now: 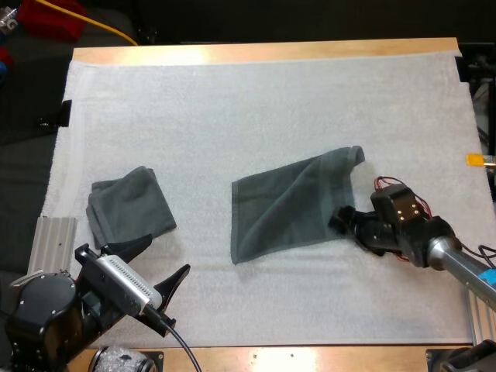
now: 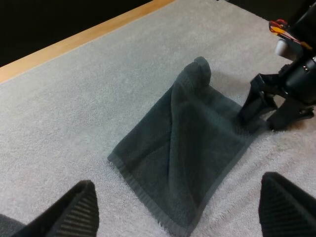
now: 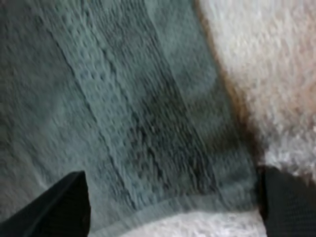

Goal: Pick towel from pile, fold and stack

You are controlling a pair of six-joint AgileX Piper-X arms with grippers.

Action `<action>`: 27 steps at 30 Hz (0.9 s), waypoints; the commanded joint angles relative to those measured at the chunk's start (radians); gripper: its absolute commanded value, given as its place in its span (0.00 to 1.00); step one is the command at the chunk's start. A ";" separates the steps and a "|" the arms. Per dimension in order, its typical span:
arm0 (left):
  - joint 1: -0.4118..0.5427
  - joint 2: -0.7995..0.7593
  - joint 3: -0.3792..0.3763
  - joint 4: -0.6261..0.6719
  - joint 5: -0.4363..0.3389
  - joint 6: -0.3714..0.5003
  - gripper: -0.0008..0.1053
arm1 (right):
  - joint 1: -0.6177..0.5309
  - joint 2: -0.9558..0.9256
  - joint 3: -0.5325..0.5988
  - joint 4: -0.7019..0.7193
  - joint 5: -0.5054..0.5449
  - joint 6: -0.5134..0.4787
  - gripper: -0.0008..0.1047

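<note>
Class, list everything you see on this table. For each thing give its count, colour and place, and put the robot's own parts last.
spread towel: one, dark grey-green, middle of the mat, mostly flat with a raised fold at its far right corner.
folded towel: one, dark grey-green, left part of the mat, apart from the spread towel.
mat: one, white, covering most of the table.
table: one, light wood, showing along the far and near edges.
left gripper: one, black, open, at the mat's near left beside the folded towel.
right gripper: one, black, open, fingers pointing down at the spread towel's right edge.
</note>
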 commanded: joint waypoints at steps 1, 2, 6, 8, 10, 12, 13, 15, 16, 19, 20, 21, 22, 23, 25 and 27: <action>-0.004 0.003 -0.009 -0.002 0.004 0.002 0.62 | -0.003 0.011 0.000 -0.006 -0.016 0.017 0.68; -0.004 0.003 -0.009 -0.002 0.004 0.002 0.62 | -0.003 0.015 0.000 -0.009 -0.020 0.026 0.68; -0.004 0.003 -0.009 -0.002 0.004 0.002 0.62 | -0.003 0.026 0.000 -0.018 -0.024 0.041 0.66; -0.004 0.003 -0.009 -0.002 0.004 0.002 0.62 | -0.003 0.026 0.000 -0.019 -0.018 0.041 0.64; -0.004 0.003 -0.009 -0.002 0.004 0.002 0.62 | -0.003 0.026 0.000 -0.019 -0.011 0.041 0.63; -0.004 0.003 -0.009 -0.002 0.004 0.002 0.62 | -0.003 0.026 0.000 -0.013 -0.003 0.043 0.63; -0.004 0.003 -0.009 -0.002 0.004 0.002 0.62 | -0.003 0.026 0.000 -0.014 -0.001 0.044 0.62; -0.004 0.003 -0.009 -0.002 0.004 0.002 0.62 | -0.003 0.026 0.000 -0.014 0.000 0.043 0.59; -0.004 0.003 -0.009 -0.002 0.004 0.002 0.62 | -0.003 0.026 0.000 -0.014 0.004 0.043 0.56; -0.004 0.003 -0.009 -0.002 0.004 0.002 0.62 | -0.003 0.026 0.000 -0.014 0.011 0.043 0.48; -0.004 0.003 -0.009 -0.002 0.004 0.002 0.62 | -0.003 0.024 0.000 -0.014 0.018 0.043 0.46; -0.004 0.003 -0.009 -0.002 0.004 0.002 0.62 | -0.003 0.023 0.000 -0.014 0.022 0.043 0.45; -0.004 0.003 -0.009 -0.002 0.004 0.002 0.62 | -0.003 0.021 0.000 -0.014 0.028 0.043 0.45; -0.004 0.003 -0.009 -0.002 0.004 0.002 0.62 | -0.003 0.018 0.000 -0.013 0.034 0.043 0.45; -0.004 0.003 -0.009 -0.002 0.004 0.002 0.62 | -0.003 0.010 0.000 -0.003 0.058 0.043 0.45; -0.004 0.003 -0.009 -0.002 0.004 0.002 0.62 | -0.003 -0.003 0.000 0.021 0.094 0.043 0.45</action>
